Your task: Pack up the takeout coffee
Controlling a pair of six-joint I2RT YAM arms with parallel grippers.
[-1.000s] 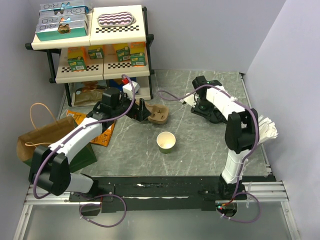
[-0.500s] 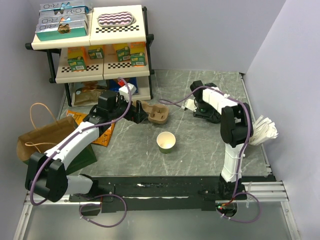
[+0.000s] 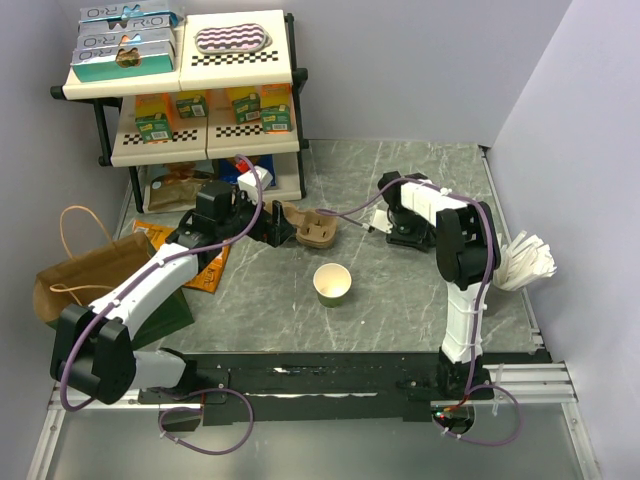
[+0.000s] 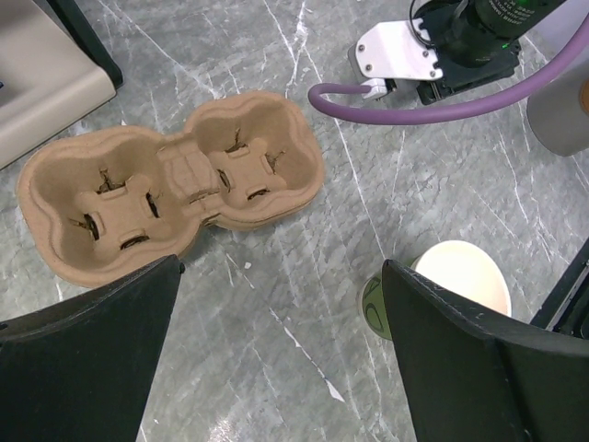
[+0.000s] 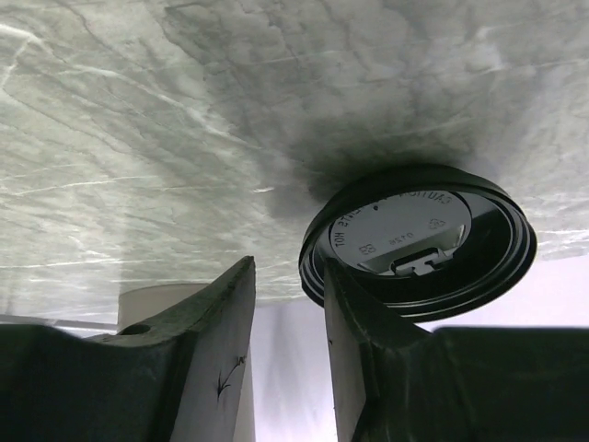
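Grey marble table [image 3: 400,300], pale walls all round. The left gripper [image 4: 281,267] hangs with its jaws as wide as they go and nothing in them. It is behind the cup [image 3: 332,283] and to its left. Just past its fingers lies the brown carrier [image 4: 175,189], flat on the table, both of its holes empty.

The right gripper [image 5: 288,272] is behind the cup and to its right, low over the table. Its jaws are about a third open. The black lid [image 5: 419,235] lies there with its rim right at one fingertip [image 5: 342,285]. I cannot tell if the jaws have hold of that rim. The lid has raised writing on it, in part "CAUTION" and "HOT".

The green cup stands upright, alone and open, cream inside, with no lid on.

Far behind the cup and to its left is a shelf [image 3: 100,150]. Teal boxes [image 3: 125,45] on top show big letters like "R" and "O". Well left of the cup lies a brown paper bag [image 3: 85,275].
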